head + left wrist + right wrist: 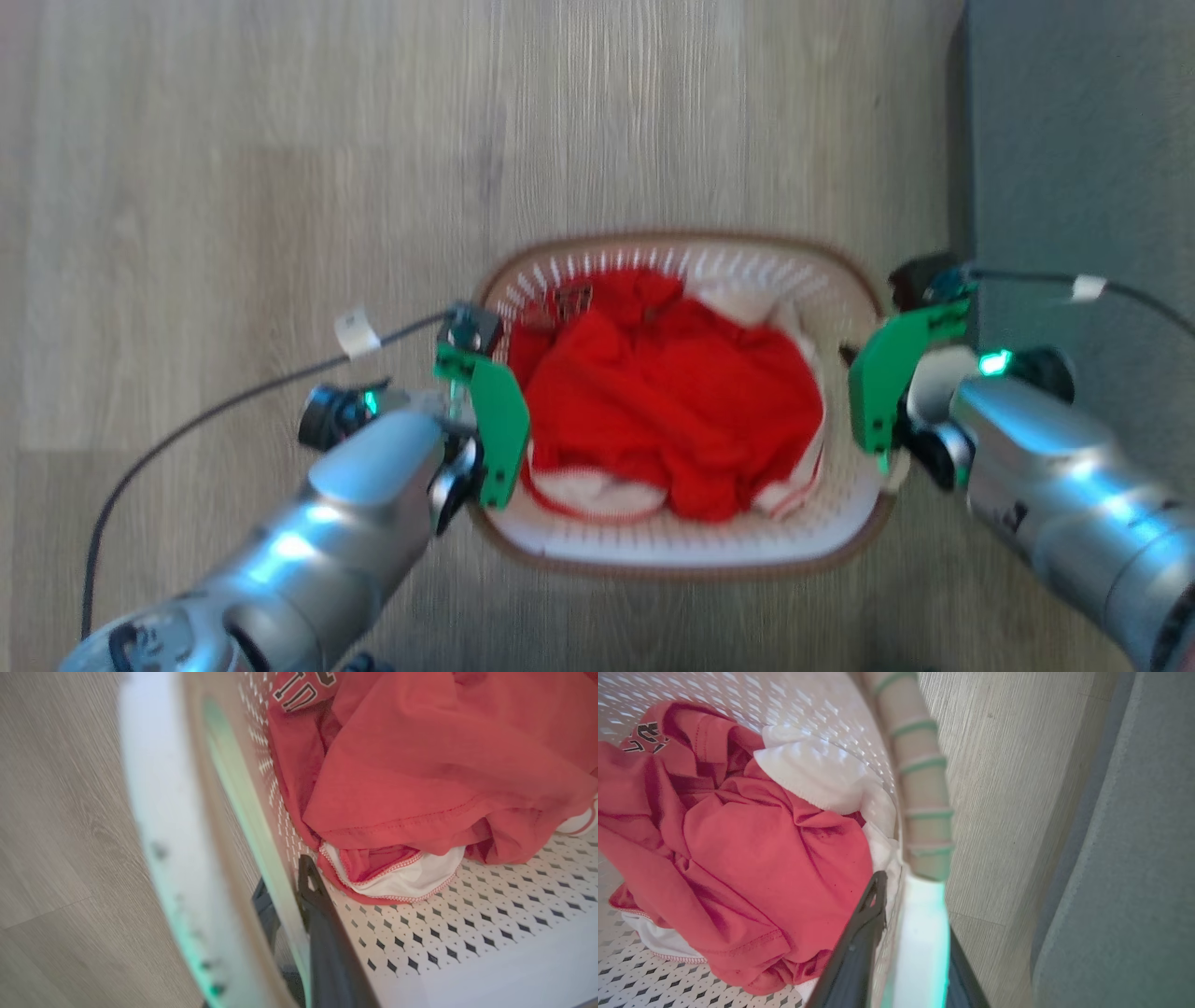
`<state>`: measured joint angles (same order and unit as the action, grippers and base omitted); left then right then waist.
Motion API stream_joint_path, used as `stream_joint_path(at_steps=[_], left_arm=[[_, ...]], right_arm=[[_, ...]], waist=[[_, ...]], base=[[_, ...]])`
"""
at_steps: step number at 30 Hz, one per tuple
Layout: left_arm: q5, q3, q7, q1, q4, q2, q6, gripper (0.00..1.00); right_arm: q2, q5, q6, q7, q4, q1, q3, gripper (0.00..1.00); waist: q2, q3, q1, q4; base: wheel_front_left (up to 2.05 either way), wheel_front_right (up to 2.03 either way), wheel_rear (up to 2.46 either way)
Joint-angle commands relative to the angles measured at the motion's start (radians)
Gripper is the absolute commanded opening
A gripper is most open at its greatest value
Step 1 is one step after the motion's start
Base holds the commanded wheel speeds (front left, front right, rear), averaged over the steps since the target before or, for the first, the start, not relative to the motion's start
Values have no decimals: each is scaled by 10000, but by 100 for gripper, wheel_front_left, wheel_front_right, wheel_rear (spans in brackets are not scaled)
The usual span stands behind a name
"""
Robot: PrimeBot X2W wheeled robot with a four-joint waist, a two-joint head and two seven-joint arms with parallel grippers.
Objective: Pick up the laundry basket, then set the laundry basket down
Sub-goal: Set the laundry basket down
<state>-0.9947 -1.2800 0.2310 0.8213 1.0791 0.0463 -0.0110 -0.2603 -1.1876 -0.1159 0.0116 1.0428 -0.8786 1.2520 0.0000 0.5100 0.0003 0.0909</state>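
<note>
Laundry basket point(691, 553): white perforated plastic with a brown woven-look rim, holding crumpled red and white clothes point(672, 392), over a wood-grain floor point(233, 187). The blurred head view leaves contact with the floor unclear. Left gripper point(286, 882) and right gripper point(915, 910) each clamp a side wall, with the outer fingers partly hidden.

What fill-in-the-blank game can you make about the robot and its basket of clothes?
1. The biggest cloth in the laundry basket is coloured ____.
2. The left pincer has one finger inside the basket wall and the other ____ it.
3. With the right pincer on the far side, that makes ____ pincers gripping the basket.
4. The floor looks like pale ____.

Missing words: red; outside; two; wood.
</note>
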Motion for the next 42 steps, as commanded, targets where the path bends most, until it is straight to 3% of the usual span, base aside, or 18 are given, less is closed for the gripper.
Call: stream_joint_path(at_steps=[1, 16, 28, 42], left_arm=[[267, 6, -95, 418, -300, 41, -14, 0], [773, 0, -879, 1774, -357, 40, -285, 0], [849, -1, -1048, 1882, -401, 40, -600, 0], [812, -2, -1458, 2164, -586, 39, -947, 0]], right_arm=[[-18, 215, -148, -182, -162, -92, 109, 0], [259, 73, -148, -1342, 303, -1313, 61, 0], [528, 107, -148, -2022, 623, -1542, 134, 0], [395, 132, -148, -2590, 753, -1883, 158, 0]], waist=[[0, 824, -3, -60], [0, 3016, -3, -246], [0, 3544, -3, -270], [0, 3923, -3, -84]], base=[[0, 0, 0], [0, 0, 0], [0, 0, 0], [0, 0, 0]])
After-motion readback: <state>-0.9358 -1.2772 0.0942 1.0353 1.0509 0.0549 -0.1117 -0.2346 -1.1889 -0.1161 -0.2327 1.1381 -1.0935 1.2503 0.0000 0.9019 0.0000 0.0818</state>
